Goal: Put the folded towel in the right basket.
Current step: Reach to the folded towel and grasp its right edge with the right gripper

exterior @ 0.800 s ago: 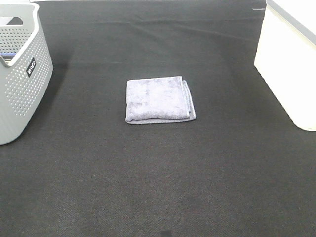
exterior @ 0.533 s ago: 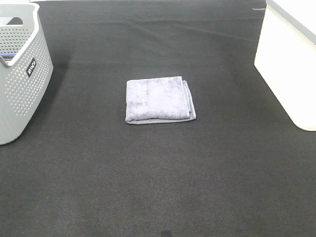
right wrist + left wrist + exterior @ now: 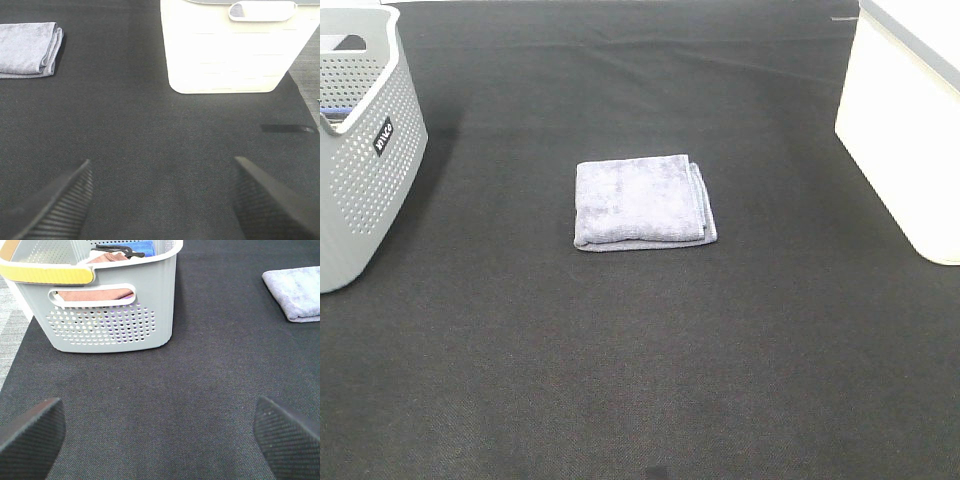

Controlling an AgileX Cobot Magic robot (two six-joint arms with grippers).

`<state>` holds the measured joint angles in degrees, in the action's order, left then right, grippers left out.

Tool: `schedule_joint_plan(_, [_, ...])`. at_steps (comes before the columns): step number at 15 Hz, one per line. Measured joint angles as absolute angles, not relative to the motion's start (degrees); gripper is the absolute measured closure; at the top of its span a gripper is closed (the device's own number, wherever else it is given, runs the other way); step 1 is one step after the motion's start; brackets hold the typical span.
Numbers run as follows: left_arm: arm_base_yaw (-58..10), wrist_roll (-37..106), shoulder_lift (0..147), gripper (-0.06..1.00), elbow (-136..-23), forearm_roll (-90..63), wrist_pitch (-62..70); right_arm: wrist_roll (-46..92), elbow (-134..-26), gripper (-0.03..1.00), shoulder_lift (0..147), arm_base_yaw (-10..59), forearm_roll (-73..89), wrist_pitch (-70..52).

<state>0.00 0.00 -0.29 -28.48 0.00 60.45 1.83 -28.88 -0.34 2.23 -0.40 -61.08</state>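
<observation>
Ahead of our left hand stands the grey basket, with perforated walls, a cut-out grip in its side and a yellow strip along the near rim. We can see into this one. A reddish-brown cloth lies inside and shows again through the grip slot. A blue cloth sits beyond it, and a thin black item rests on top, too small for us to name. Our left hand is spread wide, its fingers well apart with only bare black surface between them.

Over to the right hand now, and it's the same story: fingers parted wide, gripping nothing. Ahead of it and a little to its outer side sits the white basket, solid-walled, with a handle slot near the rim. None of our views looks down into it, so we cannot tell what it holds.

And the folded towel? It is pale lilac-grey and lies flat on the surface, between the two baskets and well apart from both. It sits ahead of both hands, toward the inner side of each, and neither hand touches it. Its layered edges show on the side toward the white basket.
</observation>
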Motion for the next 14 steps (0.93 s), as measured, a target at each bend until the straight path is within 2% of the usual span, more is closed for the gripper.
schedule_joint_plan(14, [0.0, 0.0, -0.3, -0.03, -28.5, 0.0, 60.4, 1.8, -28.9, 0.25, -0.3, 2.2, -0.4, -61.1])
